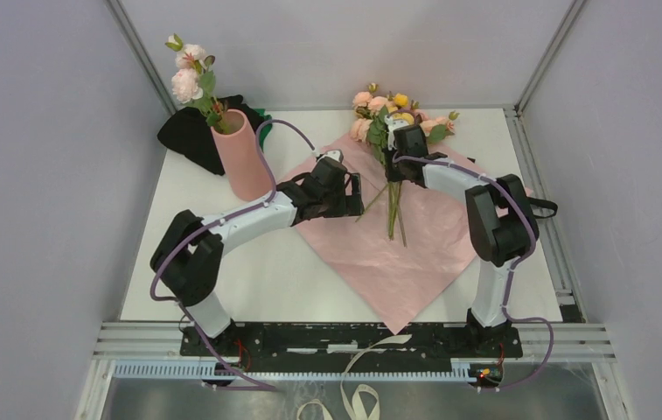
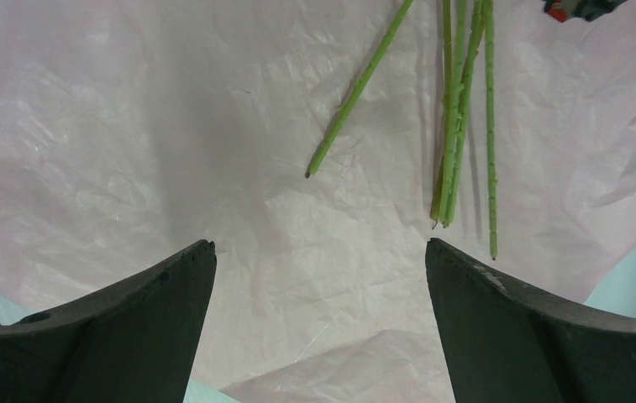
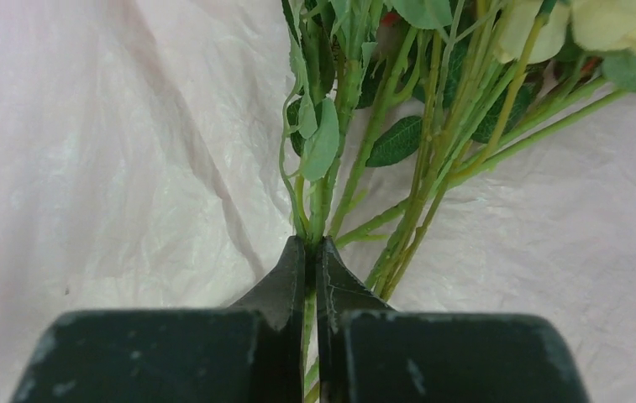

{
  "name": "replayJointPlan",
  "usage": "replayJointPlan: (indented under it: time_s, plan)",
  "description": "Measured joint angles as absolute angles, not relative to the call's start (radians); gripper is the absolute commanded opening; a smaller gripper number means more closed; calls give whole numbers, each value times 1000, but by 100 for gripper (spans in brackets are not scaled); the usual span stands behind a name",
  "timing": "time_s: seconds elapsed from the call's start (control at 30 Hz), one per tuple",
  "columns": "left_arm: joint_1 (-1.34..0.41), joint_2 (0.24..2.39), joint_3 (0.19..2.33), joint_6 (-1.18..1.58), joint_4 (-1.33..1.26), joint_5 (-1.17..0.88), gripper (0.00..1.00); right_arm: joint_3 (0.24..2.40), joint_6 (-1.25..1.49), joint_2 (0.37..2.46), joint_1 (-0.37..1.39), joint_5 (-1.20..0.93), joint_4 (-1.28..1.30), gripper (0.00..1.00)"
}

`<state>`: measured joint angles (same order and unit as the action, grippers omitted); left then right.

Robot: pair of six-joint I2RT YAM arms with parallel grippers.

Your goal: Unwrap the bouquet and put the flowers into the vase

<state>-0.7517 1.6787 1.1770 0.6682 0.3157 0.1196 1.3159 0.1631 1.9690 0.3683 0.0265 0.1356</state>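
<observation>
Pinching a thin green stem of the peach and yellow artificial flowers (image 3: 432, 143) tight in the black right gripper (image 3: 310, 252); holding the black left gripper (image 2: 318, 246) wide, empty, over crumpled pink paper sheet (image 2: 129, 126)

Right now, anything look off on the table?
Right gripper is shut on only a thin stem; the other flowers lie loose beside it on the paper. One stray stem angles away from the bunch.
</observation>
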Motion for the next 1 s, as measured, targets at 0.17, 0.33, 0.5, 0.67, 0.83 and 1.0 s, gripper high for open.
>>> replayJointPlan:
  time_s: [0.17, 0.33, 0.5, 0.67, 0.83, 1.0]
  plan:
    - [-752, 1699, 1177, 668, 310, 117, 100, 1312, 162, 1889, 372, 25, 146, 0]
    - [-752, 1710, 1177, 668, 304, 103, 100, 1310, 159, 1803, 373, 22, 144, 0]
    - [-747, 1716, 1197, 666, 302, 98, 100, 1280, 156, 1758, 373, 17, 123, 8]
    - [-742, 1729, 1239, 660, 297, 95, 100, 1254, 152, 1791, 373, 17, 113, 6]
    - [-741, 1729, 1243, 660, 297, 95, 100, 1230, 156, 1875, 373, 17, 106, 15]
    - [-735, 1729, 1242, 660, 297, 95, 100, 1229, 160, 1920, 373, 11, 105, 21]
